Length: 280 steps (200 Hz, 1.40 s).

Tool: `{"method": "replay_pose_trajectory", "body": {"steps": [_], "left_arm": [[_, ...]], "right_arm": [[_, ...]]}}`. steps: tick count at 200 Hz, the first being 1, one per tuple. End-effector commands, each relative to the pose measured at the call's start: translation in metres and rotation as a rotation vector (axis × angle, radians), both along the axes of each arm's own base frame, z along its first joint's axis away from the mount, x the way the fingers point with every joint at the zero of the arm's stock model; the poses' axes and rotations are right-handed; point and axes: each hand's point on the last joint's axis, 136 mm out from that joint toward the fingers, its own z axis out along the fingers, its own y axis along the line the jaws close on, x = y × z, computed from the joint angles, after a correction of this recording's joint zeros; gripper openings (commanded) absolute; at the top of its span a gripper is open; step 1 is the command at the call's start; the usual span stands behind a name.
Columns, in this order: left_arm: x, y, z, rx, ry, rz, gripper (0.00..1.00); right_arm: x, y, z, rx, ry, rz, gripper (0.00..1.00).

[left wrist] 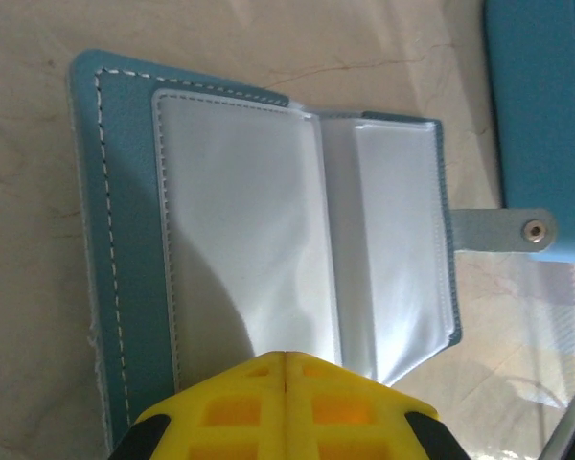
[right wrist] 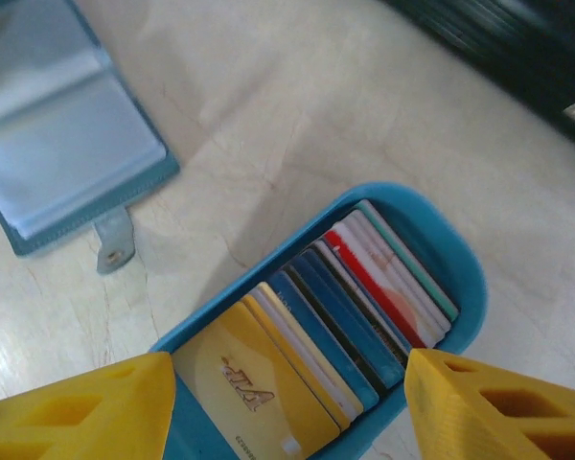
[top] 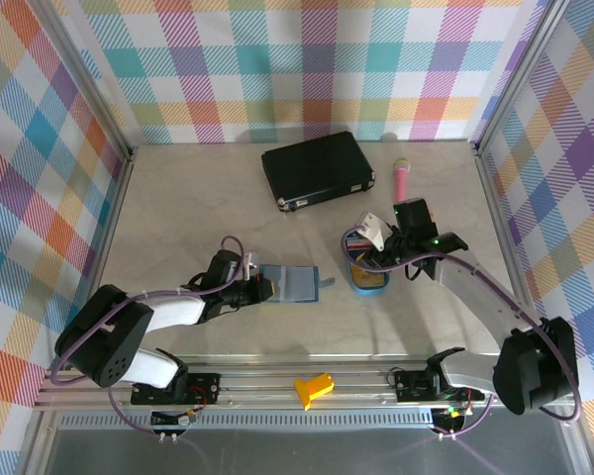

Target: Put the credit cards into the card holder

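The card holder [left wrist: 268, 220] lies open on the table, a teal wallet with pale plastic pockets up and its clasp tab [left wrist: 503, 230] pointing right. My left gripper [left wrist: 286, 356] is shut, its yellow tips together over the near edge of the pockets; I cannot tell if they touch. In the top view the card holder [top: 289, 284] sits just right of the left gripper [top: 267, 287]. Several credit cards [right wrist: 345, 316] in yellow, blue, red and white stand on edge in a blue oval tray [right wrist: 460, 278]. My right gripper [right wrist: 287, 383] is open above the tray, one finger at each side, holding nothing.
A large black case [top: 317, 168] lies at the back centre, with a pink object [top: 402, 178] to its right. The blue tray [top: 364, 275] is close to the card holder's right. A loose yellow part [top: 314, 388] rests on the front rail. Checked walls surround the table.
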Motion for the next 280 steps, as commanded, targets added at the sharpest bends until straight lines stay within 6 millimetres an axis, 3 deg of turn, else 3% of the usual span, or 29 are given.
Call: {"method": "replay_pose_trajectory", "body": {"steps": [1, 76, 131, 184, 280], "left_arm": [[-0.001, 0.01, -0.015, 0.051, 0.034, 0.02, 0.0], [-0.001, 0.001, -0.021, 0.021, 0.023, -0.027, 0.0], [-0.004, 0.004, -0.023, 0.02, 0.024, -0.024, 0.0], [-0.006, 0.003, -0.023, 0.014, 0.023, -0.025, 0.0], [-0.006, 0.003, -0.019, 0.0, 0.012, -0.023, 0.0]], "right_arm": [[-0.01, 0.011, -0.003, -0.025, -0.006, 0.183, 0.66], [-0.005, -0.022, -0.047, -0.24, 0.016, 0.35, 0.64], [0.001, -0.016, -0.06, -0.262, 0.013, 0.479, 0.63], [0.003, -0.015, -0.077, -0.291, 0.026, 0.528, 0.69], [0.012, -0.016, -0.098, -0.379, 0.033, 0.596, 0.62]]}}
